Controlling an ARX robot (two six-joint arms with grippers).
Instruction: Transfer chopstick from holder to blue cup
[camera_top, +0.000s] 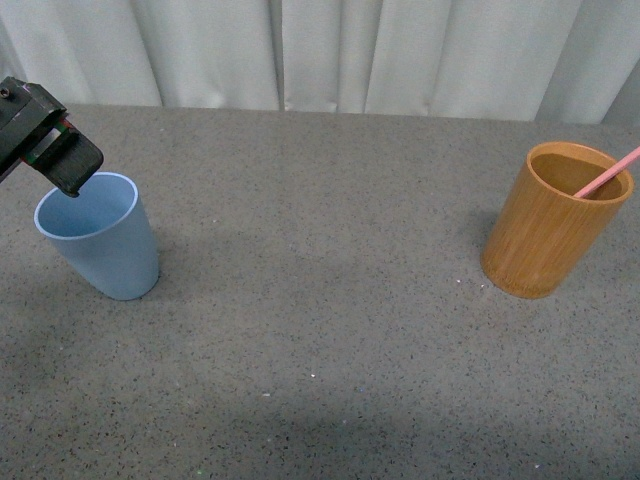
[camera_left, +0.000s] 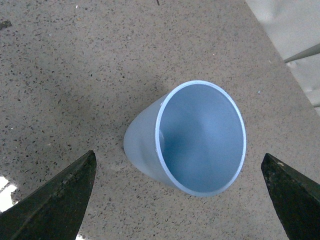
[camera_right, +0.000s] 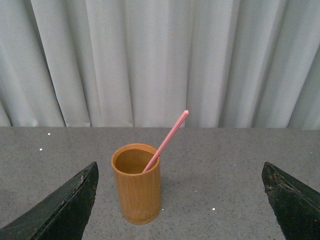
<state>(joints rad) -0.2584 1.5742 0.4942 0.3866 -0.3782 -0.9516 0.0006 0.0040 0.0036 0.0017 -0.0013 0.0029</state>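
Wide-spread black left fingers (camera_left: 55, 200) above smooth tapered blue cup (camera_left: 200, 140), wide-spread right fingers (camera_right: 60, 210) facing grainy holder (camera_right: 137, 192) with slim chopstick (camera_right: 167, 137)

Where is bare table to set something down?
The wide table stretch between blue cup and holder is bare, as is the near strip before both. Crowded only above the blue cup, where the left gripper hovers over it.
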